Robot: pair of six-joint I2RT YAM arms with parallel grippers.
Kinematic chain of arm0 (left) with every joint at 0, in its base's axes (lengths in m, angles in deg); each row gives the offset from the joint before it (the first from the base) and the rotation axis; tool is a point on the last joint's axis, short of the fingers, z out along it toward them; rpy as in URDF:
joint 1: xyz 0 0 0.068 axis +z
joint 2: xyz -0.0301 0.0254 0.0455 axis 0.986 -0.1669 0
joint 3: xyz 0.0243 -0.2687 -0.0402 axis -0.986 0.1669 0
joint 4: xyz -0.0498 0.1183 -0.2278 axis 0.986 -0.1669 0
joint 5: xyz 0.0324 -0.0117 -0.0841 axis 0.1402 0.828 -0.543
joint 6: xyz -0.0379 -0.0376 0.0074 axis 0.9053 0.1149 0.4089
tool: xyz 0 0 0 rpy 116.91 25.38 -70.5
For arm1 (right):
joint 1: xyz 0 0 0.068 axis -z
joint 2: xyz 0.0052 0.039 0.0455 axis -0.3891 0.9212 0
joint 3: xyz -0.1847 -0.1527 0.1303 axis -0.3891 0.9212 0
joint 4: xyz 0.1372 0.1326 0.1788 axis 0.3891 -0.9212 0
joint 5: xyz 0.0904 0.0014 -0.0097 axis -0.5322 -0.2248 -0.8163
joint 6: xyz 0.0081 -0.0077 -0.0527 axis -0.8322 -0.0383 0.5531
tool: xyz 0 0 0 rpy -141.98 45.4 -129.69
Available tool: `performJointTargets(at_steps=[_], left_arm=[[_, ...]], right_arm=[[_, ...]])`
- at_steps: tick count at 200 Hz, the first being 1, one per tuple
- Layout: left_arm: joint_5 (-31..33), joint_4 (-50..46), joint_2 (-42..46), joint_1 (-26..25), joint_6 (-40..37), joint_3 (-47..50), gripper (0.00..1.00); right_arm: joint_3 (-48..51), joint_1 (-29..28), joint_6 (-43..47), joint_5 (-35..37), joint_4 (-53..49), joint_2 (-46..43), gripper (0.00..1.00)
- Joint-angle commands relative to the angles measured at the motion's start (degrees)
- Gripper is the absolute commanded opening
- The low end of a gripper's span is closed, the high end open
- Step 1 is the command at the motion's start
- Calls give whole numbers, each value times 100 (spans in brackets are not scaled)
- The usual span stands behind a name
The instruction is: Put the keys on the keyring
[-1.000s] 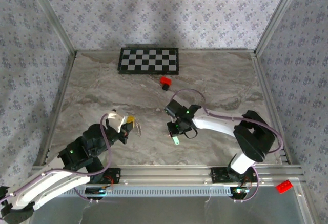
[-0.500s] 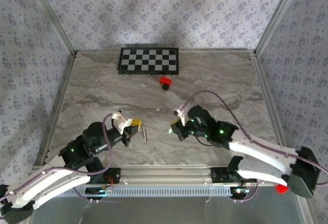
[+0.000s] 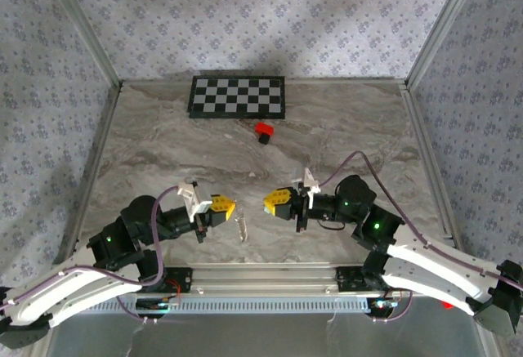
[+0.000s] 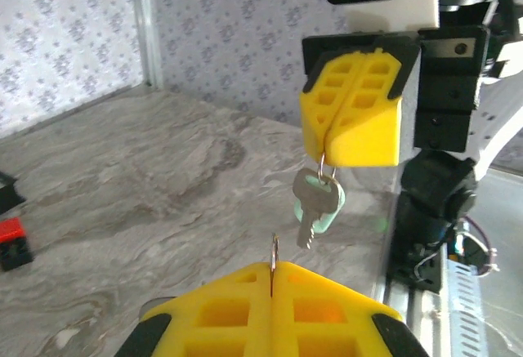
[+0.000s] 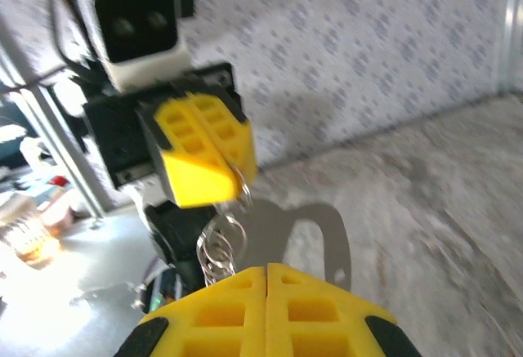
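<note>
My left gripper [image 3: 229,207] is shut on the keyring [image 3: 242,227], a silvery chain of loops that hangs from its yellow fingertips above the table. In the right wrist view the keyring [image 5: 221,243] dangles just beyond my own shut fingers. My right gripper [image 3: 270,203] faces the left one across a small gap and is shut on the key. In the left wrist view the key [image 4: 317,203], silver with a mint-green tag behind it, hangs blade down from the right gripper's yellow fingers [image 4: 351,108]. A thin ring edge [image 4: 274,257] sticks out of my left gripper [image 4: 273,269]. My right gripper [image 5: 266,269] shows no gap.
A red block [image 3: 263,131] lies on the marble table [image 3: 163,153] in front of a checkerboard [image 3: 237,96] at the back. An aluminium rail [image 3: 261,275] runs along the near edge. Patterned walls close in the sides and back.
The right arm has risen, turning its gripper to face left. The left gripper has moved right and nearer. The two grippers now point at each other, close together.
</note>
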Motion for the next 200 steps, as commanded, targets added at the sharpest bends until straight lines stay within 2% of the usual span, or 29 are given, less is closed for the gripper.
performJointTargets(at_steps=[1, 45, 94, 151, 200], left_arm=[[-467, 506, 37, -57, -138, -235, 0], [-821, 794, -86, -77, -118, -396, 0], [-982, 1063, -248, -156, -63, -492, 0], [-1175, 1284, -411, -218, -12, -570, 0], [-1230, 1403, -517, -235, 40, -564, 0]], right_arm=[[73, -65, -335, -556, 1132, -118, 0], [-55, -235, -299, -633, 1405, -152, 0], [58, -665, 177, 123, 1410, -312, 0], [371, -899, 189, 685, 1969, -375, 0], [367, -935, 289, 688, 1935, -398, 0]])
